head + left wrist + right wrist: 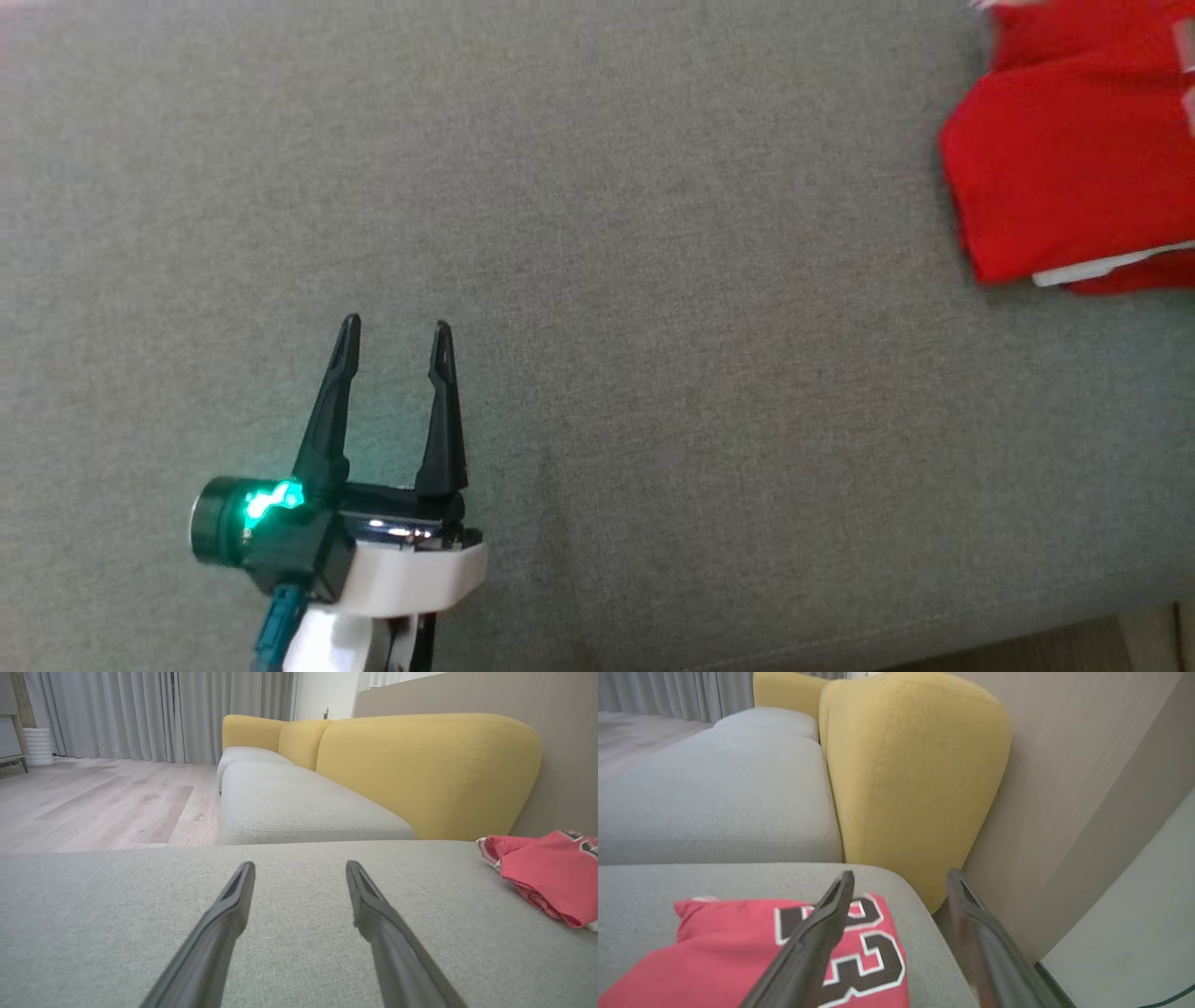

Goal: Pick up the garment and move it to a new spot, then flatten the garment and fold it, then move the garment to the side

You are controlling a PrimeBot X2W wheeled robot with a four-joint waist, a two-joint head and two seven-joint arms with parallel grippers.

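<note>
right, my left gripper (397, 327) hangs over the grey fabric seat cushion (709, 392), fingers spread wide and empty. my right gripper (901, 875) is also spread, gripping nothing, over the folded red jersey with black numbers (714, 961), which lies at the cushion's right end.

This looks like a home living room: a sofa (289, 802) with grey seats and yellow back cushions (420, 770), long grey curtains (140, 714) at 11 o'clock, and a pale wooden floor (103, 802) at 9 o'clock.
</note>
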